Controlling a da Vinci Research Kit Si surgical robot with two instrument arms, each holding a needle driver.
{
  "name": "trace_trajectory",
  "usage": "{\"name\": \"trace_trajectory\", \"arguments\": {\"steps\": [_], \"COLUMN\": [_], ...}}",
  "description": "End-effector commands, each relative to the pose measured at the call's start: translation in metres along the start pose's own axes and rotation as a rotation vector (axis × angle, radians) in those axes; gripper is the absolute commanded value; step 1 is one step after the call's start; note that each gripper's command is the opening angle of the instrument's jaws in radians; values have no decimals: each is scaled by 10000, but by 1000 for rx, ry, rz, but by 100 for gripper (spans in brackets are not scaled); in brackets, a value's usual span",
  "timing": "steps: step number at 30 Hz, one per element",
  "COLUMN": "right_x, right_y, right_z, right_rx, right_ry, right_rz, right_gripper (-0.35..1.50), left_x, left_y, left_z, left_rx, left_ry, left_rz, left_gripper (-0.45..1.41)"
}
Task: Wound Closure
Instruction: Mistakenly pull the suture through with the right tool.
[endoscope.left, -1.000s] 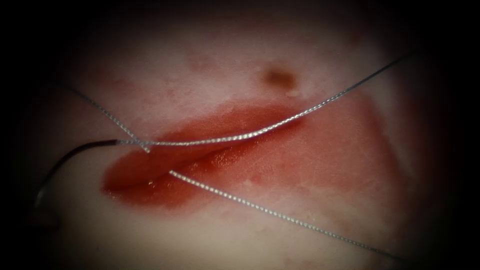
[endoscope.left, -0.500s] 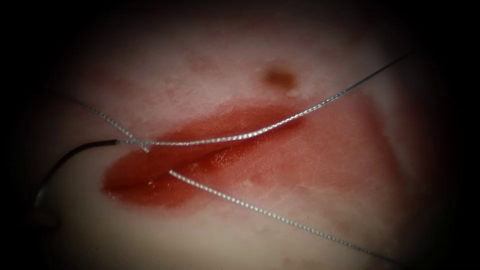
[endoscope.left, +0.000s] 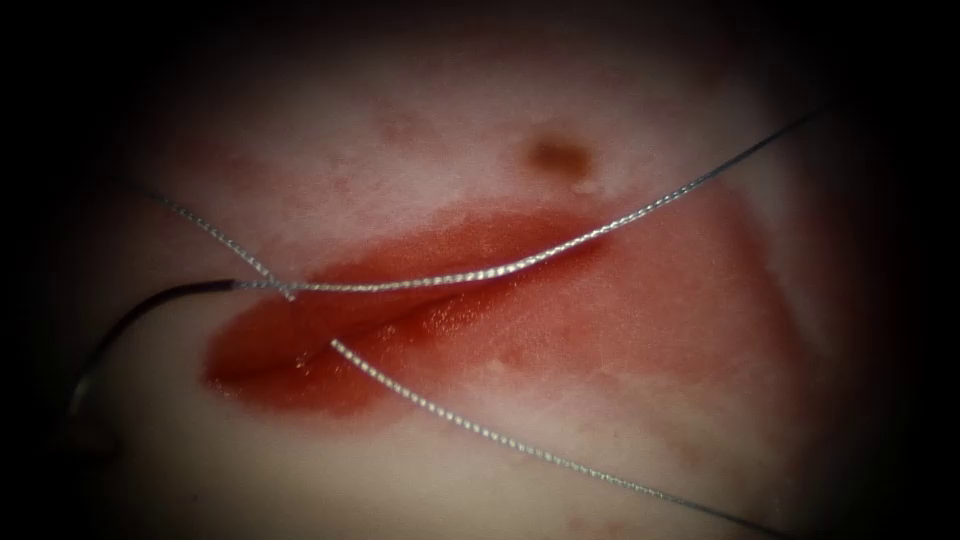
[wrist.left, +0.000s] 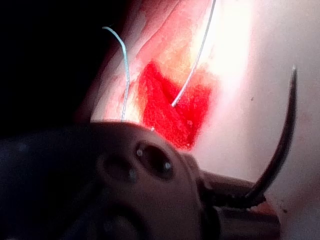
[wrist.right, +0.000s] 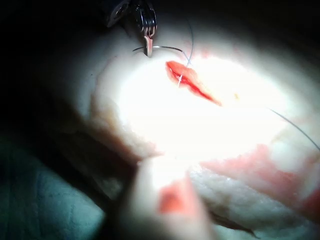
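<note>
The tissue (endoscope.left: 420, 470) has a cut (endoscope.left: 300, 345) wet with red fluid. The dark curved needle (endoscope.left: 150, 305) lies free above the tissue on the cut's left side, not in it. My left tool (wrist.left: 240, 200) is shut on the needle (wrist.left: 280, 145) near the end away from the thread. From the needle's other end the thread (endoscope.left: 520, 262) crosses the cut to the upper right. A second strand (endoscope.left: 215, 230) enters at the cut's left edge, and a third (endoscope.left: 480, 428) leaves the cut toward the lower right. My right tool's tip (wrist.right: 167, 200) is a pale blur.
A small brown spot (endoscope.left: 558, 155) marks the tissue above the cut. The right wrist view shows the left tool (wrist.right: 146, 30) with the needle (wrist.right: 167, 48) beside the cut (wrist.right: 192, 84), the tissue's ragged edge (wrist.right: 235, 200), and green cloth (wrist.right: 40, 200) below it.
The lower right strand of thread has dropped and shifted slightly left. The needle and the strand across the cut stay put.
</note>
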Motion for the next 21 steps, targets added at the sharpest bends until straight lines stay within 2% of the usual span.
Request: {"name": "trace_trajectory", "arguments": {"steps": [1, 5, 6, 8, 10, 13, 14, 16, 17, 19, 21], "right_x": [48, 91, 104, 124, 147, 177, 192, 209, 224, 237, 251], "right_y": [-15, -30, -33, -39, -43, -46, -47, -48, -51, -54, -58], "right_z": [7, 21, 26, 34, 44, 59, 67, 76, 84, 91, 99], "right_rx": [21, 37, 36, 34, 25, 19, 40, 62, 81, 92, 94], "right_ry": [34, 89, 103, 127, 151, 151, 138, 124, 113, 106, 101], "right_rz": [-21, -70, -80, -104, -116, -123, -133, -144, -176, -187, -180], "right_gripper": [116, 96, 88, 59, 54, 63, 64, 69, 63, 59, 73], "left_x": [-7, -7, -7, -7, -7, -7, -7, -7, -7, -7, -7], "left_y": [-8, -8, -8, -8, -8, -8, -8, -8, -8, -8, -8], "left_z": [-5, -4, -5, -5, -4, -4, -4, -4, -4, -4, -4], "left_rx": [4, 4, 4, 4, 4, 4, 4, 4, 4, 4, 4], "left_ry": [-5, -5, -5, -5, -5, -5, -5, -5, -5, -5, -5], "left_rz": [0, -1, -1, -1, -1, -1, -1, -1, -1, -1, -1], "left_gripper": [-45, -45, -45, -45, -45, -45, -45, -45, -45, -45, -45]}}
